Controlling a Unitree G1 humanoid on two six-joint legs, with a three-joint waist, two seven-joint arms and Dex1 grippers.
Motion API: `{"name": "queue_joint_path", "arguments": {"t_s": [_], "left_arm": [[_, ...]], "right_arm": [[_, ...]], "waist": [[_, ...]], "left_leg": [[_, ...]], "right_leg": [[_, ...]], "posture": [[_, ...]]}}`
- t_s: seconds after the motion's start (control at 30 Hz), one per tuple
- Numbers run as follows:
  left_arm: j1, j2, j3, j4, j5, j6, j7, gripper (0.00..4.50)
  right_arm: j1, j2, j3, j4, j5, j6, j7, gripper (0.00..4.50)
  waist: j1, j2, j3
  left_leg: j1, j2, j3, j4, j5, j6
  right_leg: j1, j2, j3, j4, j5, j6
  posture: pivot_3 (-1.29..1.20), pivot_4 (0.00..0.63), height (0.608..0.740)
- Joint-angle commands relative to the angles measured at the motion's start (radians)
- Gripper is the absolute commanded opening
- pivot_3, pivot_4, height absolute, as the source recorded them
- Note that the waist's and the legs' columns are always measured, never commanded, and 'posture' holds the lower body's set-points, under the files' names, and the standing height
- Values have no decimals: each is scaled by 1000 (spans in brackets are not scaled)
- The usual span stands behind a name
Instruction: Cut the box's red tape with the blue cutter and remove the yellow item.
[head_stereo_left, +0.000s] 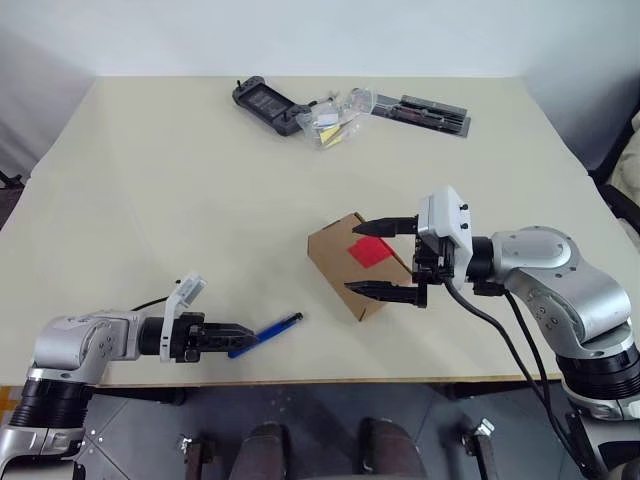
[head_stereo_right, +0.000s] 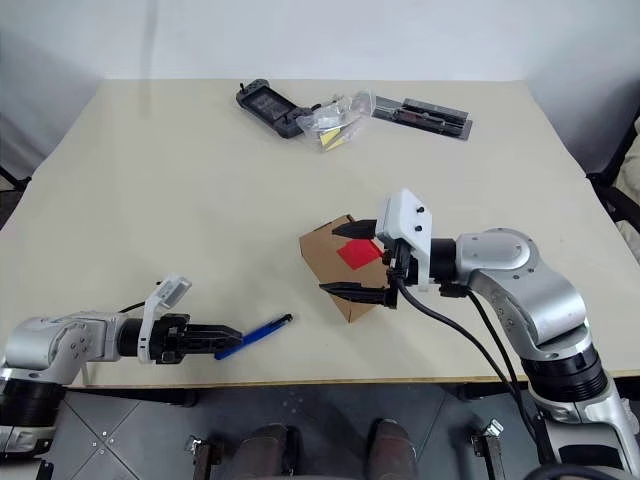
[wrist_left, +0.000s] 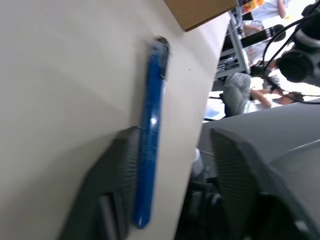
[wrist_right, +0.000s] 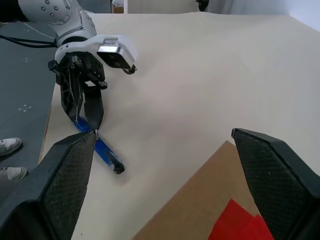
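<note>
Two arms share the work in the left eye view: our right gripper (head_stereo_left: 387, 258) sits right of centre with its jaws spread wide, one finger above and one below the box (head_stereo_left: 352, 264), whose red tape (head_stereo_left: 371, 250) faces up and looks uncut, while the left gripper (head_stereo_left: 232, 333) lies low at the lower left beside the near end of the blue cutter (head_stereo_left: 271, 331), which rests flat on the counter (head_stereo_left: 150, 190) close to its front edge. From the right eye view we read the same layout, the cutter's dark tip pointing up and right toward the box, well apart from it. Our left wrist view shows the cutter running up the middle of the frame against one dark finger, the other finger standing off to the right, so the jaws are parted and we judge the cutter is not clamped. In the right wrist view the tape shows at the bottom edge between our wide fingers. To do this step well, we should centre the cutter between the left fingers, close firmly on its body, and steady the box before lifting.
</note>
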Motion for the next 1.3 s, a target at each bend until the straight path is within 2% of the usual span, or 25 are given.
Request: {"name": "queue_joint_path", "arguments": {"t_s": [0.03,0.13,0.17,0.27,0.4,0.53,0.7,0.8,0.93,1.03,1.23,1.3], "left_arm": [[-32,11,-30,129,50,75,97,3610],[-48,17,-39,144,81,10,114,4416],[-44,27,-55,126,91,-24,103,4461],[1,61,-129,44,180,-247,87,4461],[51,81,-188,-25,260,-481,73,4461],[98,83,-240,-54,406,-747,116,4461],[126,35,-274,37,576,-1005,226,4461],[142,17,-271,82,623,-1145,255,3870],[167,11,-269,75,619,-1232,244,2812],[173,10,-274,72,581,-1174,209,2058],[174,-19,-226,25,412,-966,154,439],[165,-20,-215,19,381,-905,140,327]], "right_arm": [[-6,1,-19,-32,15,-4,0,4500],[-4,-2,-21,-31,15,-4,0,4500],[-4,-3,-21,-31,15,-4,1,4500],[-3,-3,-22,-31,15,-3,0,4500],[-2,-4,-22,-31,12,-3,-2,4500],[-1,-6,-26,-35,15,1,-5,4500],[-1,-8,-28,-38,14,4,-8,4500],[-4,-9,-29,-37,14,6,-9,4500],[-12,-13,-28,-30,11,4,-2,4500],[-16,-14,-30,-24,12,5,1,4500],[-17,-18,-31,-22,10,5,7,4500],[-17,-18,-31,-21,9,4,8,4500]], "waist": [[2,1,0],[2,3,-2],[2,5,-3],[1,7,-4],[8,17,-10],[22,19,-11],[37,24,-14],[45,27,-16],[46,29,-17],[45,29,-17],[39,30,-18],[35,30,-18]], "left_leg": [[0,0,0,1,0,0],[4,0,2,1,0,0],[4,0,2,2,1,0],[5,2,3,1,3,-2],[5,4,5,1,3,-2],[6,5,8,1,3,-2],[6,5,9,2,3,-1],[6,5,9,1,3,4],[6,6,10,1,3,5],[6,6,10,1,3,5],[5,7,10,1,3,5],[5,7,10,1,3,5]], "right_leg": [[0,0,0,1,0,0],[3,0,3,1,0,-1],[3,0,3,1,0,-2],[3,1,4,1,0,-5],[2,2,5,0,1,-7],[1,4,7,-4,2,-10],[1,3,8,-7,4,-11],[1,4,8,-7,7,-13],[1,4,8,-8,8,-13],[0,5,8,-8,8,-13],[0,6,8,-8,8,-13],[0,6,8,-8,8,-13]], "posture": [[0,150,740],[0,150,740],[0,150,740],[0,150,740],[0,150,740],[0,150,740],[0,150,740],[0,150,740],[0,150,740],[0,150,740],[0,150,740],[0,150,740]]}}
